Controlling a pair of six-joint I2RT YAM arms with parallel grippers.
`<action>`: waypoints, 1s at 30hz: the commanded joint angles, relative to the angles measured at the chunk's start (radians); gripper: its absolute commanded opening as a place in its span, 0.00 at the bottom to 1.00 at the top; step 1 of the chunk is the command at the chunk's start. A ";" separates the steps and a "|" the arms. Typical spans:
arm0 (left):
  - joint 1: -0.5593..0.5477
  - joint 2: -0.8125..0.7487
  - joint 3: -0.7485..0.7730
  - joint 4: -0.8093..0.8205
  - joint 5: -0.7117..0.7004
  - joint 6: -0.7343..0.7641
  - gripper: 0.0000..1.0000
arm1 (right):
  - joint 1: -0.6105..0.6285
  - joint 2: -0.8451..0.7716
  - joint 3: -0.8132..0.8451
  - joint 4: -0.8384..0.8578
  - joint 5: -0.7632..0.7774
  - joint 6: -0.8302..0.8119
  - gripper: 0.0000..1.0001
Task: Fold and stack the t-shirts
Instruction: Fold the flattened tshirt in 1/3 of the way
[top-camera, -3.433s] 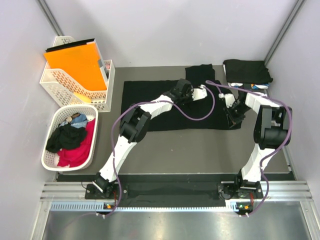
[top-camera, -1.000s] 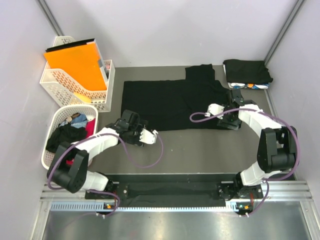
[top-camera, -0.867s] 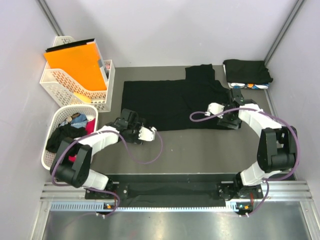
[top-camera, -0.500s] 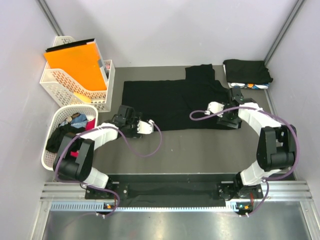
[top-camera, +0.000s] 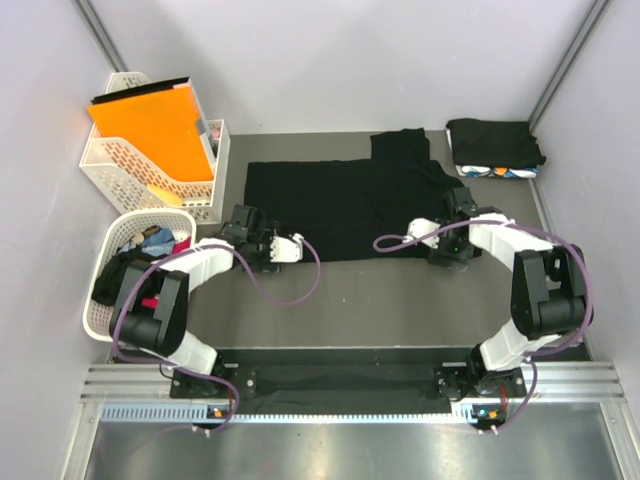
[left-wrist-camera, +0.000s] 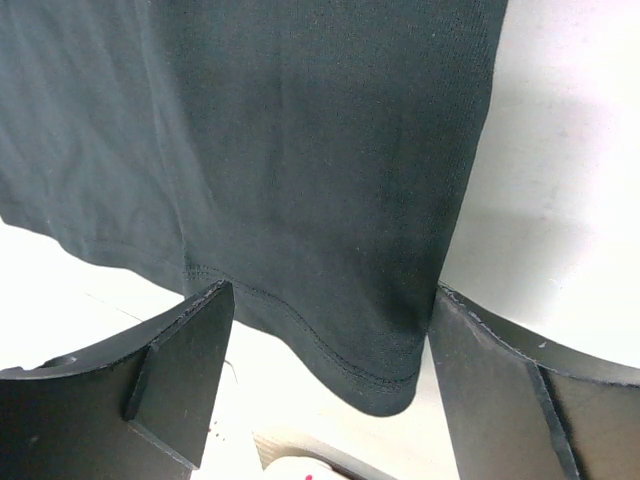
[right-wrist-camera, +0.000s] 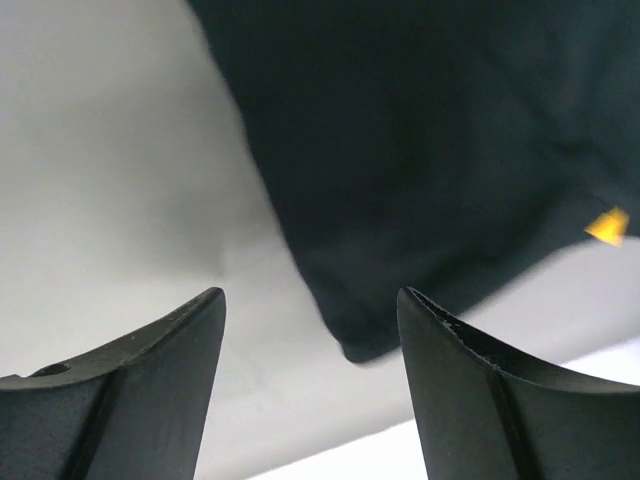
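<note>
One black t-shirt (top-camera: 340, 205) lies spread flat on the grey table. My left gripper (top-camera: 248, 232) hovers open at its near-left corner. In the left wrist view that hemmed corner (left-wrist-camera: 385, 365) lies between the left gripper's (left-wrist-camera: 330, 345) spread fingers (left-wrist-camera: 180, 360), untouched. My right gripper (top-camera: 447, 248) is open at the near-right corner. The right wrist view shows that corner (right-wrist-camera: 365, 335) just beyond the right gripper's (right-wrist-camera: 310, 300) gap, blurred. A folded stack of t-shirts (top-camera: 495, 145) sits at the back right. More t-shirts, black, red and blue (top-camera: 140, 275), fill a basket.
A white lattice basket (top-camera: 95, 320) stands at the left edge. Behind it, white lattice trays (top-camera: 120, 165) hold an orange folder (top-camera: 155, 125). Purple cables (top-camera: 285, 290) loop off both arms over the table's near strip. Grey walls close in on both sides.
My left gripper has slid left and toward me onto the shirt's near-left corner. My right gripper has opened wider and shifted slightly over the near-right corner. The shirt has not moved.
</note>
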 joint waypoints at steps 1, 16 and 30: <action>0.007 0.042 0.031 -0.088 0.039 0.008 0.81 | 0.035 0.027 -0.036 0.096 -0.001 0.029 0.70; 0.042 0.004 0.043 -0.180 0.042 0.056 0.15 | 0.029 0.126 -0.089 0.318 0.083 -0.005 0.44; 0.113 -0.017 0.089 -0.306 0.060 0.146 0.00 | 0.029 -0.048 -0.084 -0.033 0.021 -0.105 0.00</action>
